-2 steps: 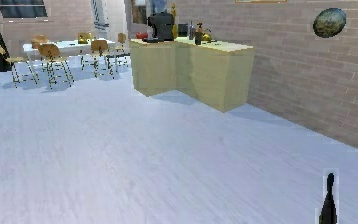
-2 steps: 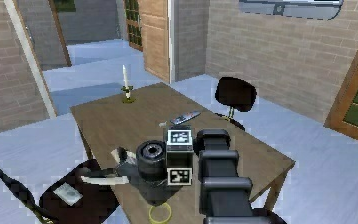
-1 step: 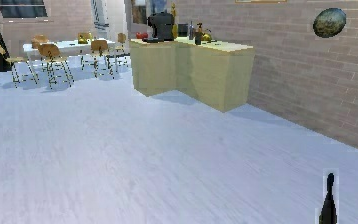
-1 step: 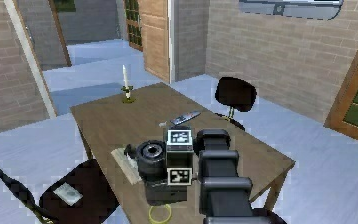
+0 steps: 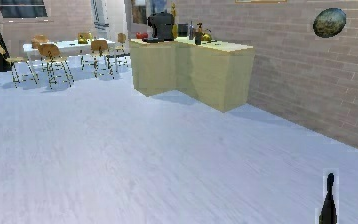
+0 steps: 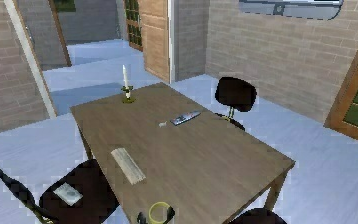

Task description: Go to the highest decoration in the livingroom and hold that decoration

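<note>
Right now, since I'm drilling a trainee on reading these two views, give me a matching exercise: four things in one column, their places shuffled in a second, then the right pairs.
Things
1. candle
2. black office chair
3. round dark wall ornament
4. dark appliance

Places
A. high on the brick wall, at the forward view's upper right
B. on top of the pale counter
C. on the brown table, near the middle of a short end
D. standing beyond the brown table's far edge

Pairs: 1-C, 2-D, 3-A, 4-B
</note>
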Available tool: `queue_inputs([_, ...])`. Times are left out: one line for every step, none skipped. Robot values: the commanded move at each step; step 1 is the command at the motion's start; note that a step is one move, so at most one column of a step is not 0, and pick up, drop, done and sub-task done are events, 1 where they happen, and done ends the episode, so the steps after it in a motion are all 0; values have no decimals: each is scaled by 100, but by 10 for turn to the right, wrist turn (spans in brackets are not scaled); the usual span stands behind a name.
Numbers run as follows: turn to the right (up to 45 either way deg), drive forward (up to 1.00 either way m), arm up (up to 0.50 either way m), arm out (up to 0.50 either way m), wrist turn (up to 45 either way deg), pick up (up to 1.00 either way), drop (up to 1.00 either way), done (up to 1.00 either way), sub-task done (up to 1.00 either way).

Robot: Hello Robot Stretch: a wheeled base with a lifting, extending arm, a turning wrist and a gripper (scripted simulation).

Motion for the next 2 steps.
queue_inputs([0, 0, 0, 0, 0, 100, 0, 0, 0])
queue_inputs([0, 0, 10, 0, 0, 0, 0, 0, 0])
